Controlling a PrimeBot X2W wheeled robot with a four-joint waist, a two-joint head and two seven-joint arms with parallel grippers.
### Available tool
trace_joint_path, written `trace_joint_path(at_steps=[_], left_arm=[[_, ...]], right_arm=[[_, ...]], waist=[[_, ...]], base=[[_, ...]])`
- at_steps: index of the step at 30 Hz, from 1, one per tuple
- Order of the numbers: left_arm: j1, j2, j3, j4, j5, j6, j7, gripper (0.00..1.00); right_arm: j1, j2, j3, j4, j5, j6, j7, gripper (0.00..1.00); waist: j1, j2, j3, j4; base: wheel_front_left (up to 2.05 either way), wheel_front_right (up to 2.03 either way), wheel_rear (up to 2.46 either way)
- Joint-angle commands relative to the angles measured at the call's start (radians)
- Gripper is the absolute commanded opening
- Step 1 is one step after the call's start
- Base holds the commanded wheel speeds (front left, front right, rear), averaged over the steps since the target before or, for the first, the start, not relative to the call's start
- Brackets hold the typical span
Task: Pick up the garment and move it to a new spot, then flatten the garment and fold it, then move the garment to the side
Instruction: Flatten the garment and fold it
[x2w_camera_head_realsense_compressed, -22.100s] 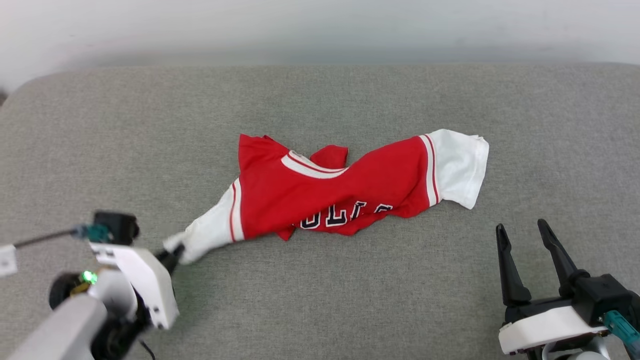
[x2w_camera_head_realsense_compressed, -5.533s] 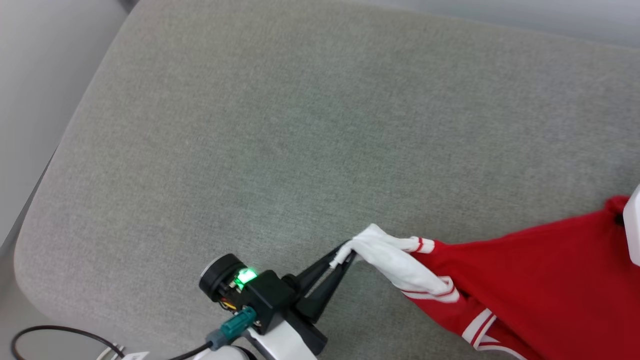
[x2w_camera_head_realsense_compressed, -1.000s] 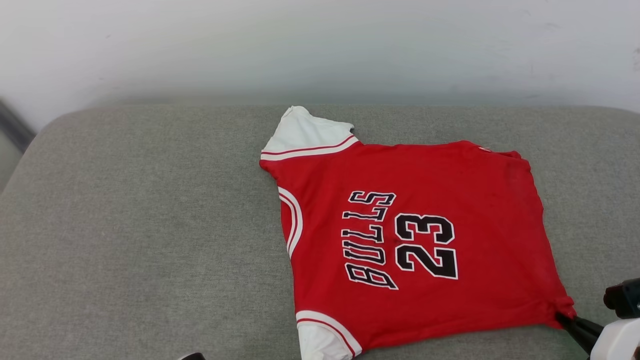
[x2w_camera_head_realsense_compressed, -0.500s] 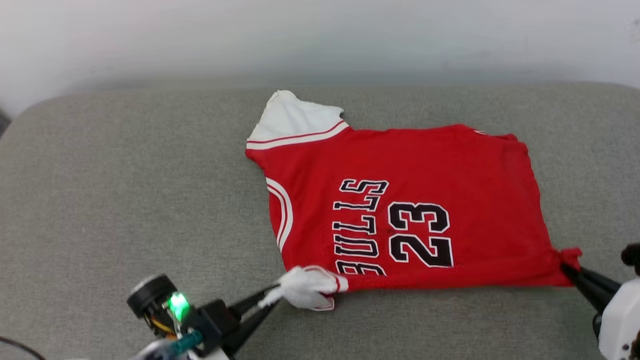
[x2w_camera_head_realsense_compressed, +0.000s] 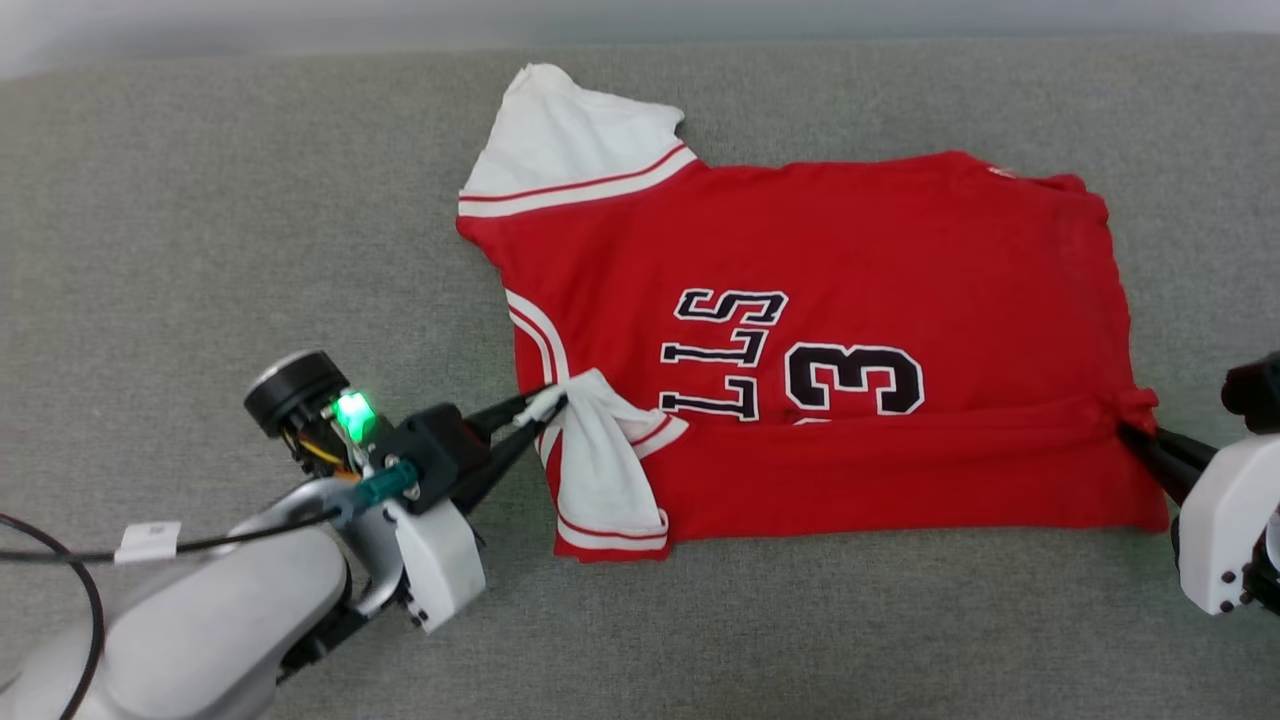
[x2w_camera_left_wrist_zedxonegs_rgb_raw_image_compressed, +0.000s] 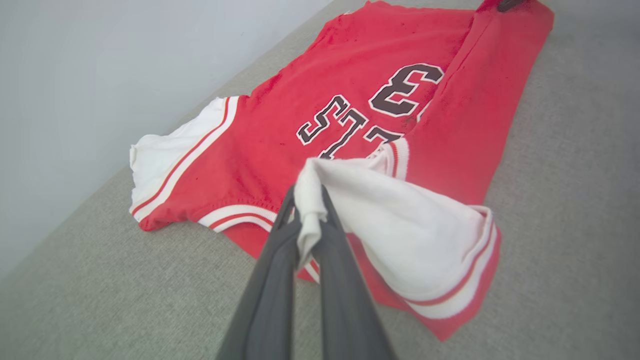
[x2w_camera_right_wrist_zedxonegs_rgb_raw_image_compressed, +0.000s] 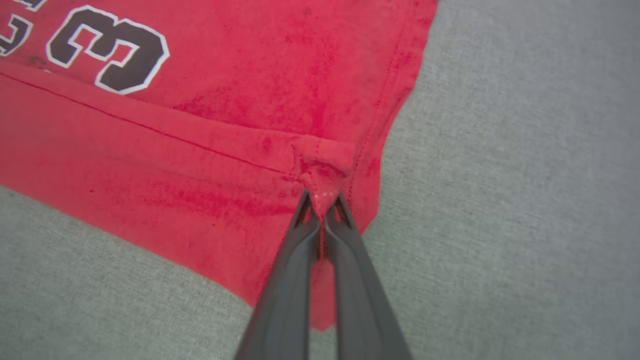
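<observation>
The garment (x2w_camera_head_realsense_compressed: 850, 250), a red jersey with white sleeves and black lettering, lies spread on the grey cushion (x2w_camera_head_realsense_compressed: 250, 200). Its near edge is folded up over the body, covering part of the letters and number. My left gripper (x2w_camera_head_realsense_compressed: 540, 408) is shut on the white near sleeve (x2w_camera_head_realsense_compressed: 600, 470), lifted over the collar area; the left wrist view shows the white cloth (x2w_camera_left_wrist_zedxonegs_rgb_raw_image_compressed: 380, 220) pinched between my fingers (x2w_camera_left_wrist_zedxonegs_rgb_raw_image_compressed: 280, 235). My right gripper (x2w_camera_head_realsense_compressed: 1135, 435) is shut on the red hem corner (x2w_camera_right_wrist_zedxonegs_rgb_raw_image_compressed: 320, 165) at the right, held over the folded edge. The far white sleeve (x2w_camera_head_realsense_compressed: 570, 140) lies flat.
The grey cushion (x2w_camera_right_wrist_zedxonegs_rgb_raw_image_compressed: 500, 150) extends around the garment, with open surface to the left and along the near edge. A pale wall (x2w_camera_left_wrist_zedxonegs_rgb_raw_image_compressed: 100, 75) rises behind its far edge. A black cable (x2w_camera_head_realsense_compressed: 60, 550) trails from my left arm.
Both grippers have carried the near edge of the garment away from me over its body, hiding the lower letters and a digit. The head camera has tilted down.
</observation>
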Motion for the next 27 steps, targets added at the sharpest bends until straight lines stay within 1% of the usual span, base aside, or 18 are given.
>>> trace_joint_path(at_steps=[1, 8, 13, 14, 15, 19, 22, 27], left_arm=[[-0.029, -0.010, 0.002, 0.026, 0.002, -0.015, 0.006, 0.00], [-0.098, -0.073, -0.004, 0.166, -0.001, -0.055, 0.012, 0.00], [-0.109, -0.111, -0.016, 0.250, -0.013, -0.074, 0.011, 0.00], [-0.111, -0.122, -0.018, 0.271, -0.013, -0.073, 0.010, 0.39], [-0.111, -0.131, -0.019, 0.294, -0.013, -0.068, 0.008, 1.00], [-0.106, -0.170, -0.009, 0.362, -0.021, -0.049, -0.025, 1.00], [-0.085, -0.191, 0.015, 0.391, -0.050, -0.029, -0.056, 1.00], [-0.028, -0.202, 0.067, 0.397, -0.124, 0.030, -0.068, 1.00]], right_arm=[[-0.023, 0.012, 0.002, 0.006, -0.012, -0.001, 0.014, 0.00], [-0.073, 0.046, 0.013, 0.049, -0.056, -0.001, 0.068, 0.00], [-0.087, 0.065, 0.015, 0.068, -0.053, -0.001, 0.081, 0.00], [-0.089, 0.073, 0.005, 0.080, -0.047, -0.001, 0.087, 0.42], [-0.089, 0.078, 0.002, 0.084, -0.045, -0.001, 0.092, 1.00], [-0.089, 0.092, -0.003, 0.080, -0.055, -0.001, 0.076, 1.00], [-0.077, 0.093, -0.012, 0.075, -0.048, -0.001, 0.070, 1.00], [-0.037, 0.103, -0.046, 0.064, -0.046, -0.001, 0.085, 1.00]], waist=[[-0.0002, -0.0001, 0.034, -0.006], [-0.0002, -0.0001, 0.072, -0.012], [-0.0002, -0.0001, 0.078, -0.015], [-0.0002, -0.0001, 0.076, -0.015], [-0.0002, -0.0001, 0.073, -0.015], [-0.0002, -0.0001, 0.045, -0.012], [-0.0002, -0.0001, 0.008, -0.008], [-0.0002, -0.0001, -0.073, 0.004]], base=[[0.00, 0.00, 0.00], [0.00, 0.00, 0.00], [0.00, 0.00, 0.00], [0.00, 0.00, 0.00], [0.00, 0.00, 0.00], [0.00, 0.00, 0.00], [0.00, 0.00, 0.00], [0.00, 0.00, 0.00]])
